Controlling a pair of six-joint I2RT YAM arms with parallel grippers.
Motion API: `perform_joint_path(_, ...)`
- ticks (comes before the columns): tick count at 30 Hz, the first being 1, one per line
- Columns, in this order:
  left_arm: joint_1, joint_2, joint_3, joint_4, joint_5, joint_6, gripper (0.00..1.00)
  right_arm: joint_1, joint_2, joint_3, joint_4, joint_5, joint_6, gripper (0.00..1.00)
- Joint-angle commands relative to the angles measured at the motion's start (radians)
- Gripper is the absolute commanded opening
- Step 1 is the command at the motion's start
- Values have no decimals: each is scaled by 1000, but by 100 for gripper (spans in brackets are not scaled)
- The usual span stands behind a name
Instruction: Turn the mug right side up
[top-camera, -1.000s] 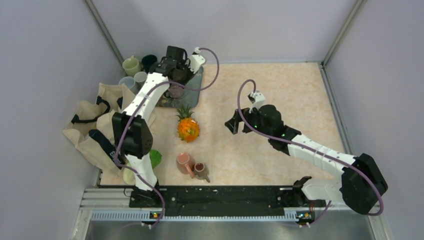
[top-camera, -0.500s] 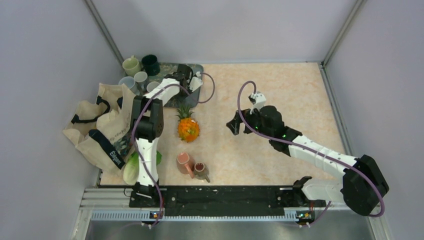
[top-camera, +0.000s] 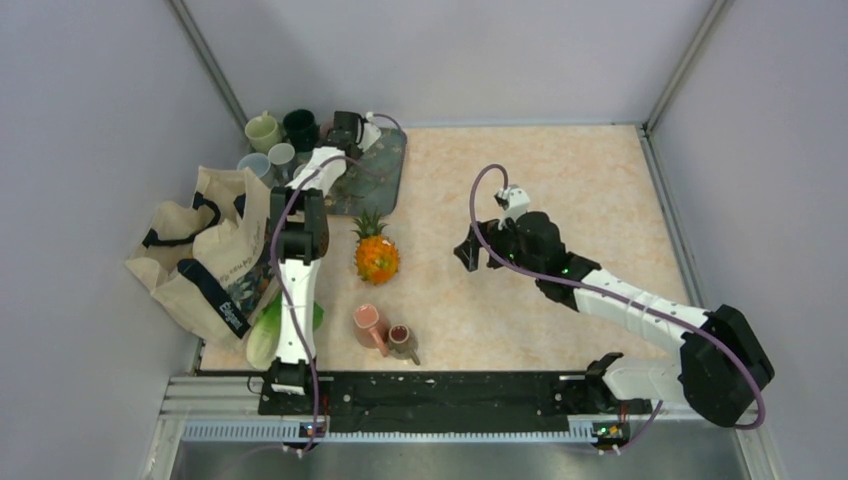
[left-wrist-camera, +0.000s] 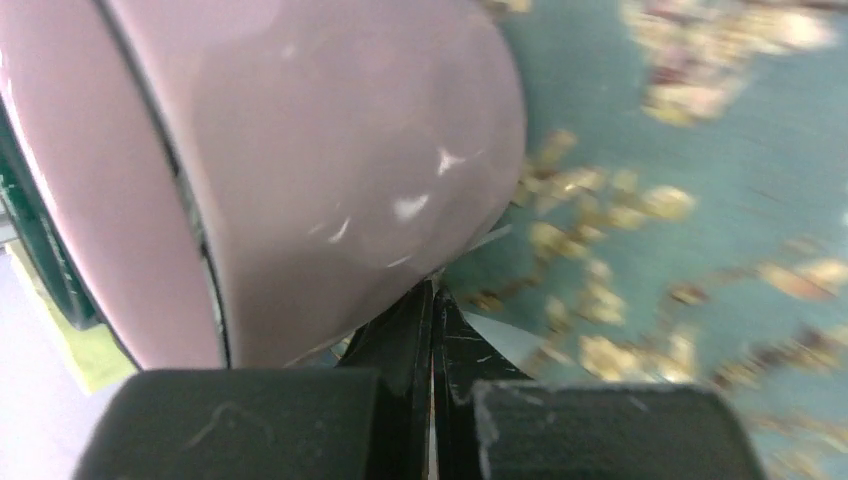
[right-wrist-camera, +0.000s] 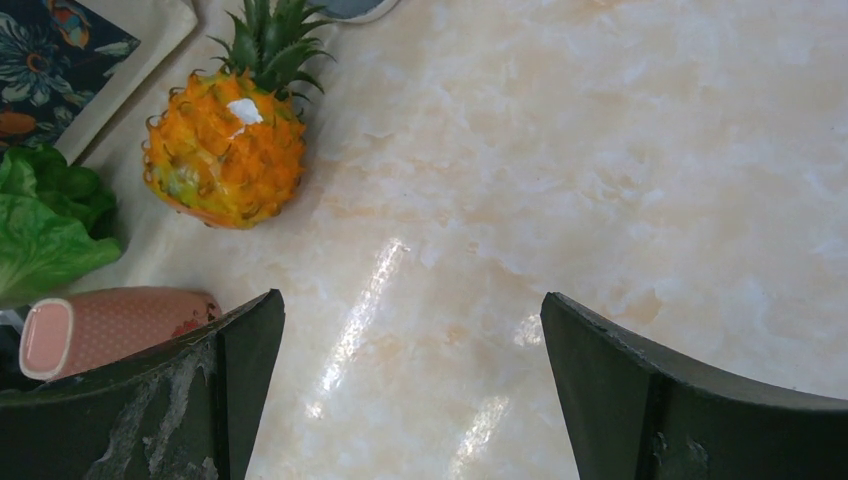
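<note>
A: What is hard to see on the bench (top-camera: 600, 180)?
B: The far left corner. Beyond the tote bag (top-camera: 185, 250), the left arm reaches over the tray (top-camera: 392, 190), and from above it covers whatever sits there.
A: And from its wrist?
B: The mug (left-wrist-camera: 320, 170), pink and blurred, fills the left of the view. It is cut off, and lies against the speckled tray. Which way up, I cannot tell. The left hand (left-wrist-camera: 432, 298) has its fingers (left-wrist-camera: 400, 340) pressed together with the tips at the mug's lower edge and nothing visible between them.
A: The right hand (right-wrist-camera: 411, 300)?
B: Spread wide and empty, mid-bench, right of the pineapple (right-wrist-camera: 225, 150). One finger half hides a pink cup (right-wrist-camera: 100, 328).
</note>
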Motion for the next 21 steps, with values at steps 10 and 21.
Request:
perform_joint_path(10,7,-252,-154,43,293,-68,0,43,8,61,-63,-34,-105,99)
perform_joint_path(21,5,-678,-311,-339,697,-278,55,624,16,58,-208,250,-268,99)
